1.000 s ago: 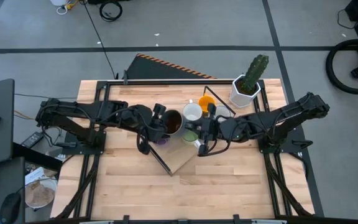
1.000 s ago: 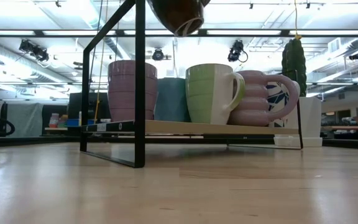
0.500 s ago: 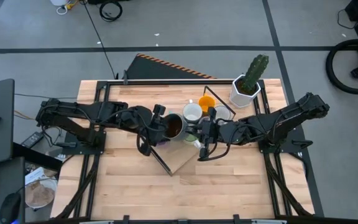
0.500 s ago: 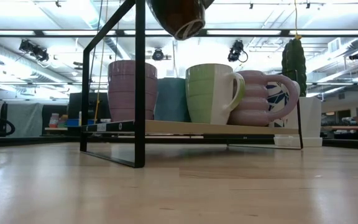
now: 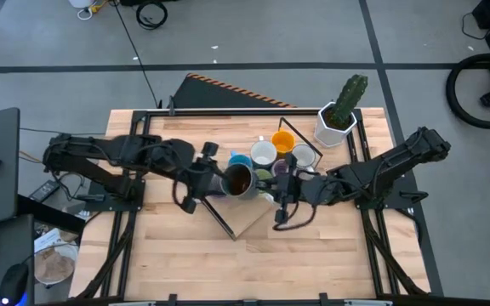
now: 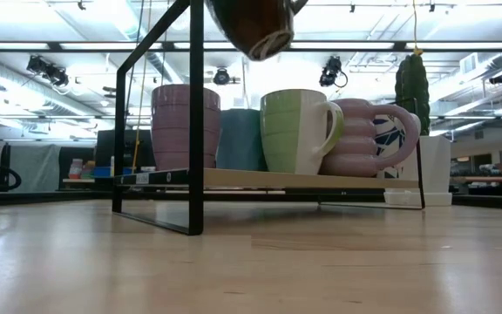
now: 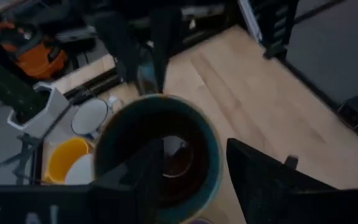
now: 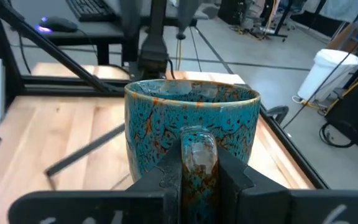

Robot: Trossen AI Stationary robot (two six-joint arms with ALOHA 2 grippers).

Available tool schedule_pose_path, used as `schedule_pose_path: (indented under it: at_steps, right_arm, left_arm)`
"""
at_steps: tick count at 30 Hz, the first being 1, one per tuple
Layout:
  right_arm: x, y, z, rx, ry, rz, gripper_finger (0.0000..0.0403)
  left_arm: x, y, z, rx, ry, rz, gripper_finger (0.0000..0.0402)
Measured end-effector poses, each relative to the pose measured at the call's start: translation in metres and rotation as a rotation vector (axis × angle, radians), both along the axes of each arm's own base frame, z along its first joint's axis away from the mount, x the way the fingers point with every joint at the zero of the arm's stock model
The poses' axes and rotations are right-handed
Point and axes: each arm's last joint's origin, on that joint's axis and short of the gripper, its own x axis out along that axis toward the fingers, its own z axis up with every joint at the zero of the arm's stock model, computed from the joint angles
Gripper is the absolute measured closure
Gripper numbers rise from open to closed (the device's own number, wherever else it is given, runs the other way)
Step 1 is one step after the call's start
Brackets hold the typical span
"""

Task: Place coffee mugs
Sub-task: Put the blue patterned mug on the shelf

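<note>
From above, the left gripper [image 5: 215, 180] stands open around the dark brown mug's rim over the rack [image 5: 228, 228], near its front edge. From table height, the mug [image 6: 251, 24] hangs high over the shelf. The right wrist shows the right gripper [image 8: 197, 165] clamping its handle [image 8: 197, 154]; better that one releases after lowering.

No readable text in any view.

The mugs, the black wire rack, the wooden table, the cactus pot and both arms carry no legible words, labels, brand marks or numerals; items in the room behind the table are too small or blurred to read.
</note>
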Motion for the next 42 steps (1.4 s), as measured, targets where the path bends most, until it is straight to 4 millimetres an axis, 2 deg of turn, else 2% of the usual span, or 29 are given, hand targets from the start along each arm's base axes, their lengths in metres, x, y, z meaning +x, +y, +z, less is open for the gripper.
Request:
schedule_pose_path:
  at_steps: [8, 14, 18, 23, 30, 36, 42]
  right_arm:
    - [-0.014, 0.028, -0.002, 0.028, -0.046, -0.019, 0.0348]
    - [-0.023, 0.042, -0.036, 0.065, -0.09, -0.038, 0.0348]
    - [-0.028, 0.048, -0.051, 0.123, -0.144, -0.017, 0.0348]
    - [-0.031, 0.05, -0.058, 0.168, -0.167, -0.009, 0.0349]
    - [-0.017, 0.058, -0.074, 0.135, -0.168, -0.02, 0.0349]
    - [-0.001, 0.067, -0.083, 0.101, -0.175, -0.079, 0.0349]
    - [0.014, 0.074, -0.098, 0.08, -0.188, -0.146, 0.0349]
  left_arm:
    - [-0.022, -0.008, 0.011, -0.056, -0.019, 0.03, 0.0221]
    - [-0.028, -0.031, 0.009, -0.027, -0.017, 0.023, 0.0222]
    - [-0.035, -0.044, -0.014, 0.009, 0.002, 0.036, 0.0222]
    - [-0.058, -0.045, -0.042, -0.017, -0.029, 0.051, 0.0222]
    - [-0.103, -0.029, -0.074, -0.141, -0.196, 0.043, 0.0222]
    - [-0.137, -0.013, -0.088, -0.272, -0.299, 0.074, 0.0222]
    - [-0.153, -0.002, -0.113, -0.323, -0.368, 0.168, 0.0222]
